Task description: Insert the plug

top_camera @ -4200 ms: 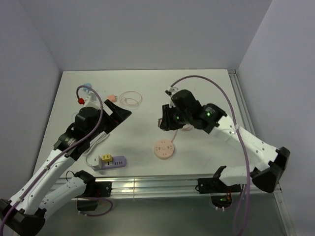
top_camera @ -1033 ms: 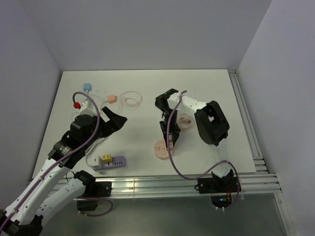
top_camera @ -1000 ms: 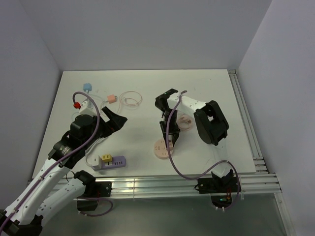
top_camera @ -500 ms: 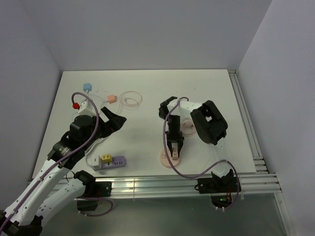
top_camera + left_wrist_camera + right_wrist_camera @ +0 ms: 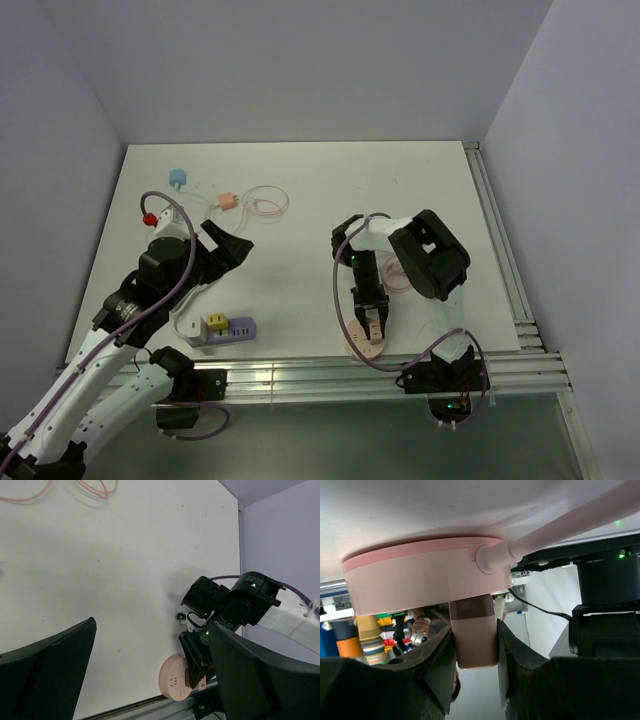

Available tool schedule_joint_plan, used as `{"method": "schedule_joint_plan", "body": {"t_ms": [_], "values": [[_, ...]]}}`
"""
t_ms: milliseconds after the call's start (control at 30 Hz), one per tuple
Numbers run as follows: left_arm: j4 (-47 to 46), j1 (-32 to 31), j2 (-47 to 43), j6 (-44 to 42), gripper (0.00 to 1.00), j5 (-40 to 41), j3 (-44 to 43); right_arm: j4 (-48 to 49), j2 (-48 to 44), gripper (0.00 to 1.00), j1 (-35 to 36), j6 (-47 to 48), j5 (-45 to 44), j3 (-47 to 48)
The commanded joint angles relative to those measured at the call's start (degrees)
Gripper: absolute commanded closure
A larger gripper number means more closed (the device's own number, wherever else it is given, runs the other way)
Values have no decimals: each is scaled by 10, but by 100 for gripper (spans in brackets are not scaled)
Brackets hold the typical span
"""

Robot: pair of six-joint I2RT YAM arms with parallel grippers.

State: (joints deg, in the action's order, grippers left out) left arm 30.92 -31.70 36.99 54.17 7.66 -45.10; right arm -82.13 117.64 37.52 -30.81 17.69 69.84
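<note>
While the right end effector (image 5: 366,325) has come to the bench's (image 5: 300,190) near edge, the round pink socket (image 5: 364,347) has slid along with it.
Left wrist: left end effector (image 5: 152,626) spread wide, empty.
Right wrist: fingers (image 5: 440,670) clamped on the pink plug (image 5: 472,637), which butts against the socket; it is probably engaged but not pressed home.

Left gripper (image 5: 152,625) fingers spread wide, seen as dark slabs at both bottom corners, with the white table (image 5: 125,555) below. Pink cable loops (image 5: 95,486) sit at the top left edge. Right arm (image 5: 250,597), green light on, reaches down to the round pink socket (image 5: 172,680) at the table's near edge. A purple cable (image 5: 225,577) runs along it.
</note>
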Motion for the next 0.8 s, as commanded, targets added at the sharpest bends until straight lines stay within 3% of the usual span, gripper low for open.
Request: {"method": "schedule_joint_plan", "body": {"t_ms": [0, 233, 300, 333, 467, 767], "values": [[8, 0, 8, 0, 1, 12, -23, 421, 37, 100, -16, -38, -134, -26], [11, 0, 26, -3, 2, 8, -23, 466, 10, 97, -17, -28, -152, -21], [13, 0, 33, -5, 2, 15, -24, 468, -11, 88, -17, -21, -158, -23], [16, -1, 35, -6, 1, 21, -24, 474, -21, 70, -17, -18, -155, -31], [20, 0, 56, -12, 1, 31, -40, 470, -93, 33, -17, -7, -168, -32], [62, 11, 163, -35, 0, 68, -148, 438, -271, 12, -10, 12, -153, -16]]}}
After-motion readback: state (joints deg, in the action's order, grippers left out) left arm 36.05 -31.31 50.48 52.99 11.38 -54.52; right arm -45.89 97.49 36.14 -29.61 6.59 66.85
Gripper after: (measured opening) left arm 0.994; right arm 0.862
